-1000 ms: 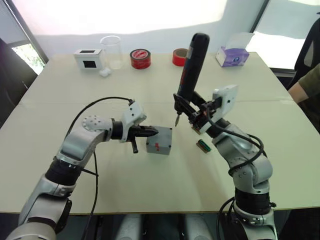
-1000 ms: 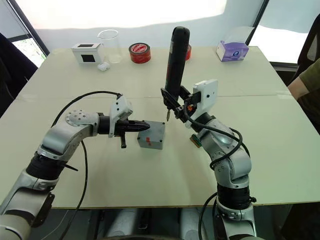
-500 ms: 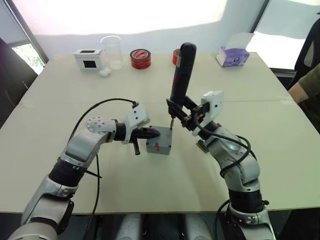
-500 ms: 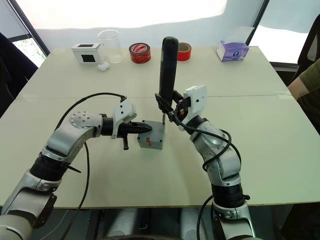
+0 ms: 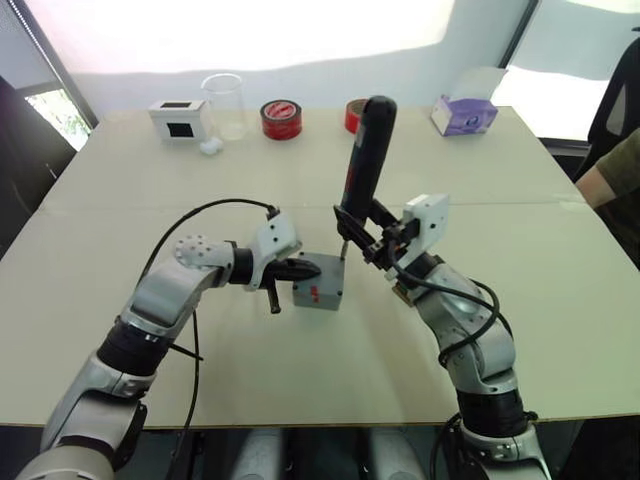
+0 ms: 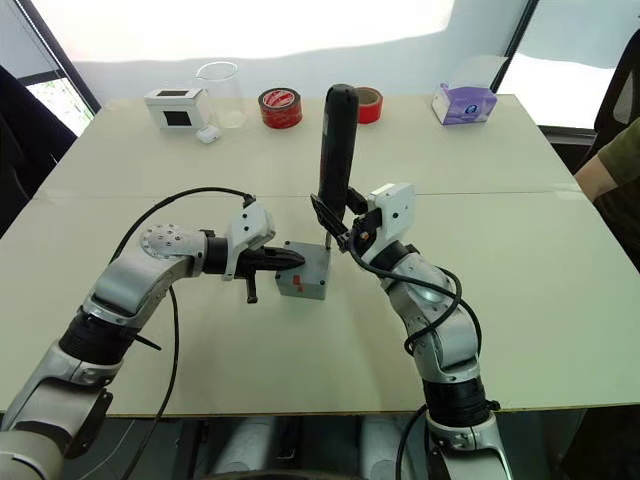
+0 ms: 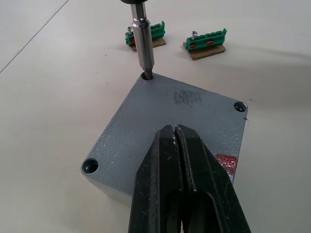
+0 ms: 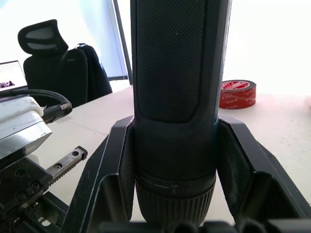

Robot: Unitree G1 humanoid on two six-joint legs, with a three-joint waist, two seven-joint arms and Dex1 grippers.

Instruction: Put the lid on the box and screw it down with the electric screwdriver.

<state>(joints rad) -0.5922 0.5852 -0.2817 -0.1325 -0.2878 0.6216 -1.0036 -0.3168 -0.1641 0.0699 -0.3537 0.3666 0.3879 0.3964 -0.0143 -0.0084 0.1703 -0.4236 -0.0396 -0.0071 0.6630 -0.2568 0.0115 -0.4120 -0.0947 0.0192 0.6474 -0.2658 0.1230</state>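
Metal bit [image 7: 144, 48] in lid [image 7: 170, 131] corner hole, left wrist view

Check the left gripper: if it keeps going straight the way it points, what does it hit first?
The grey box's lid, as it points slantwise down onto it. The electric screwdriver's bit sits in the lid's far corner hole, roughly ahead of the shut left gripper, which rests on the lid.

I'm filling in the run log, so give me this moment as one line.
stage: screwing | lid: on box | left gripper: shut, pressing lid | right gripper: shut on screwdriver | bit: in corner hole
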